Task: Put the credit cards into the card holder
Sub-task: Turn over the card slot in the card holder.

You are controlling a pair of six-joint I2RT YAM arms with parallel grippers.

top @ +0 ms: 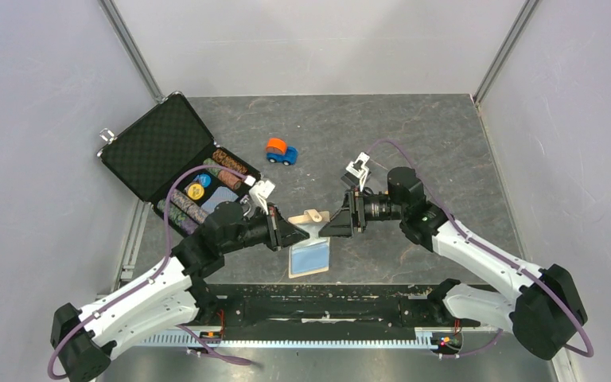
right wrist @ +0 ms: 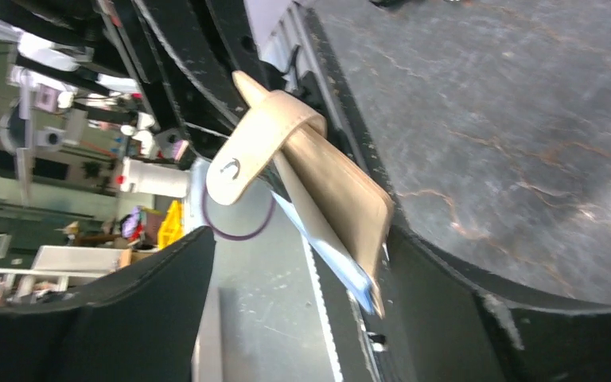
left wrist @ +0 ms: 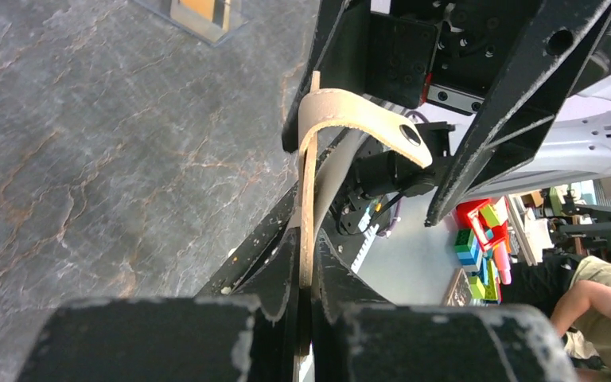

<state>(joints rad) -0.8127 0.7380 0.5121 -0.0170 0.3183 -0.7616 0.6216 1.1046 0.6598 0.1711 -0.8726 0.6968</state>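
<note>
The beige card holder (top: pixel 310 239) hangs in the air between my two grippers, its snap tab (top: pixel 313 216) sticking up. A light blue credit card (top: pixel 310 256) lies in its lower flap, which droops toward the near table edge. My left gripper (top: pixel 296 232) is shut on the holder's left edge; in the left wrist view the leather (left wrist: pixel 312 159) runs straight into the pinched jaws of the left gripper (left wrist: pixel 309 278). My right gripper (top: pixel 330 225) is open. Its fingers stand wide on either side of the card holder (right wrist: pixel 330 179) and the card's blue edge (right wrist: pixel 326 248); the right gripper (right wrist: pixel 302 310) grips nothing.
An open black chip briefcase (top: pixel 163 155) with rolls of poker chips (top: pixel 231 165) sits at the back left. An orange and blue toy car (top: pixel 281 150) stands behind the grippers. A clear plastic box (left wrist: pixel 199 12) shows in the left wrist view. Grey walls enclose the table.
</note>
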